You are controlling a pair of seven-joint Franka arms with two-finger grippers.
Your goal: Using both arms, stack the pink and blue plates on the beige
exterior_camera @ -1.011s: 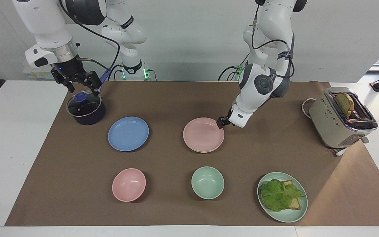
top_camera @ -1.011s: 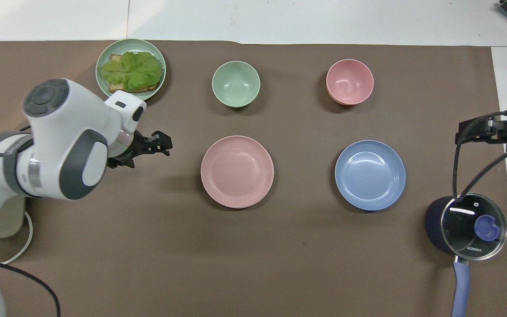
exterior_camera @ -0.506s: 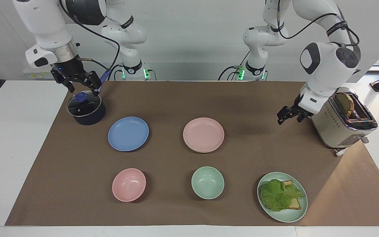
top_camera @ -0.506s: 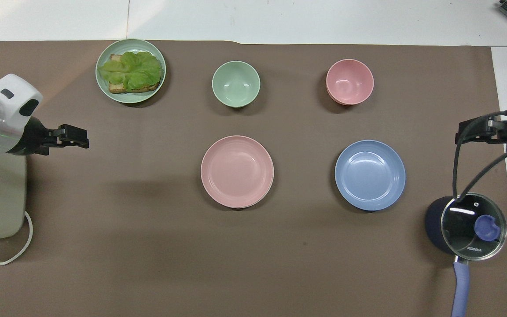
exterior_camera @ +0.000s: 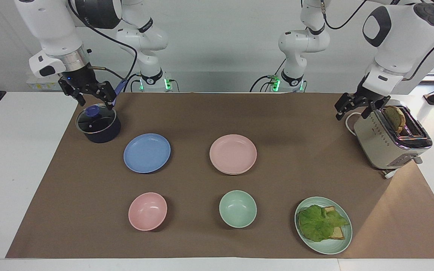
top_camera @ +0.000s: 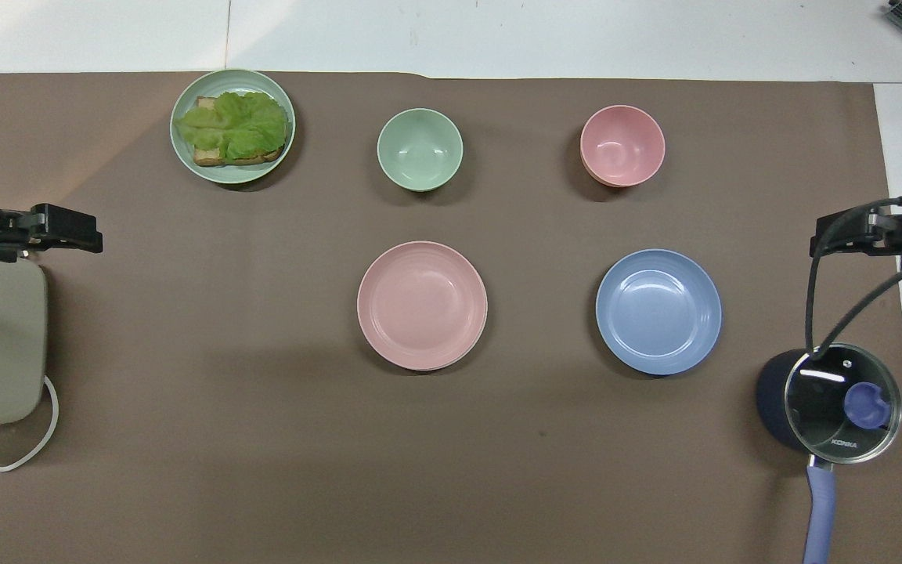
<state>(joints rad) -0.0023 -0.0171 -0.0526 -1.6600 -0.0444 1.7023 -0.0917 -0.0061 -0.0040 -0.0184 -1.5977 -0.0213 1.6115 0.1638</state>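
Roughly halfway, judging by how the plates lie. Note the round, shallow, pastel pink matte plate (exterior_camera: 233, 153) at the middle of the brown mat (exterior_camera: 187, 116) on the counter, seemingly seated on a second plate of the same size. Only a thin pale rim peeks out along the pink plate's edge farthest from the robots, presumably the round cream-beige matte plate (exterior_camera: 234, 173), too little of it showing to be sure of the colour. Count that half of the stack as probably done. Not yet done: the round, shallow, cornflower blue matte plate (exterior_camera: 147, 153), lying flat and alone on the mat beside the pink plate, toward the right arm's end of the counter, clearly apart from it and with nothing on it. See the right end effector (exterior_camera: 92, 98) up in the air over the dark pot with the glass lid (exterior_camera: 98, 124), fingers spread and empty, touching neither plate. See the left end effector (exterior_camera: 353, 107) raised over the mat just beside the beige toaster (exterior_camera: 390, 137) at the left arm's end, likewise spread wide and holding nothing, well apart from the stack. Left to do, then: grasp the blue plate, carry it across, and set it squarely on top of the pink one.
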